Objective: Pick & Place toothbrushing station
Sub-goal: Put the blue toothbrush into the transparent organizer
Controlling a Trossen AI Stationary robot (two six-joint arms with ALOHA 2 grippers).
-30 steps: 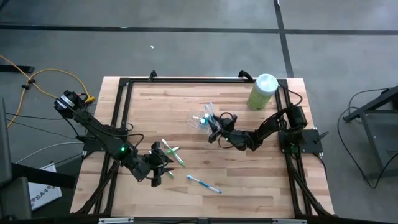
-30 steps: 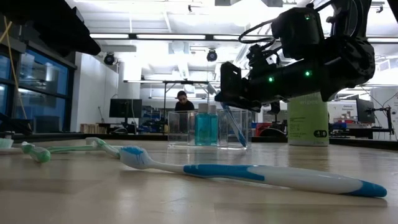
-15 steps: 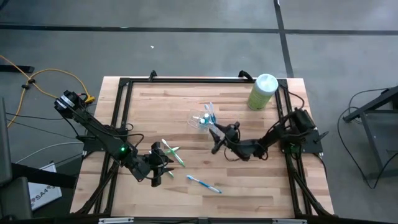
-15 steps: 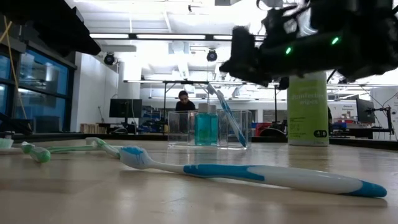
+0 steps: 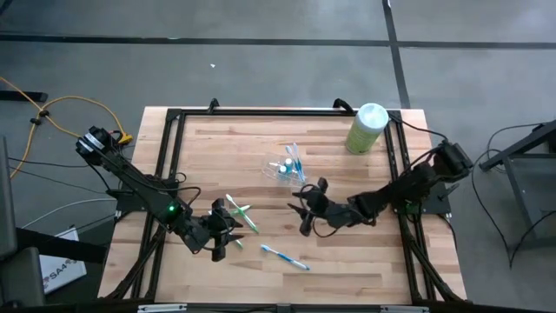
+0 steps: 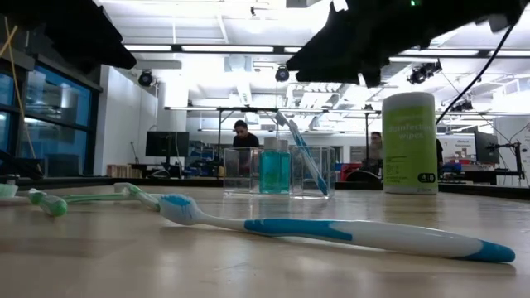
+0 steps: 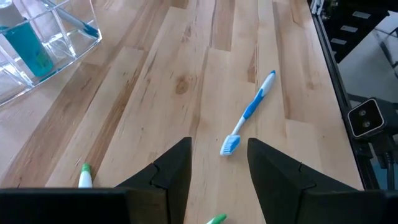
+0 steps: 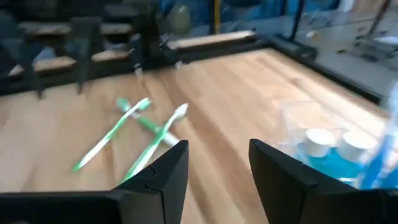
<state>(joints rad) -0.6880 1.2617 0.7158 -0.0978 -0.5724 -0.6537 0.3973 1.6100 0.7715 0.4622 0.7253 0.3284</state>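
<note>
The clear plastic cup [image 5: 280, 168] stands on the table's far middle. It holds two small white-capped blue tubes [image 8: 329, 152] and two blue-white toothbrushes [image 6: 302, 157] that lean head up against its rim. A third blue-white toothbrush [image 5: 284, 257] lies flat near the front. Three green-white toothbrushes [image 5: 239, 213] lie crossed on the table's left half. My right gripper [image 5: 301, 212] hangs open and empty above the table, on the near side of the cup. My left gripper [image 5: 228, 229] is open and empty beside the green brushes.
A large pale green canister [image 5: 367, 128] with a white top stands at the far right corner. A dark metal frame [image 5: 174, 122] runs along the table's edges. People sit in the room beyond the table [image 6: 242, 132].
My right gripper has drawn back from the clear cup toward the table's near edge and risen, now high in the low view. The blue-white toothbrush it stood at stays leaning in the cup.
</note>
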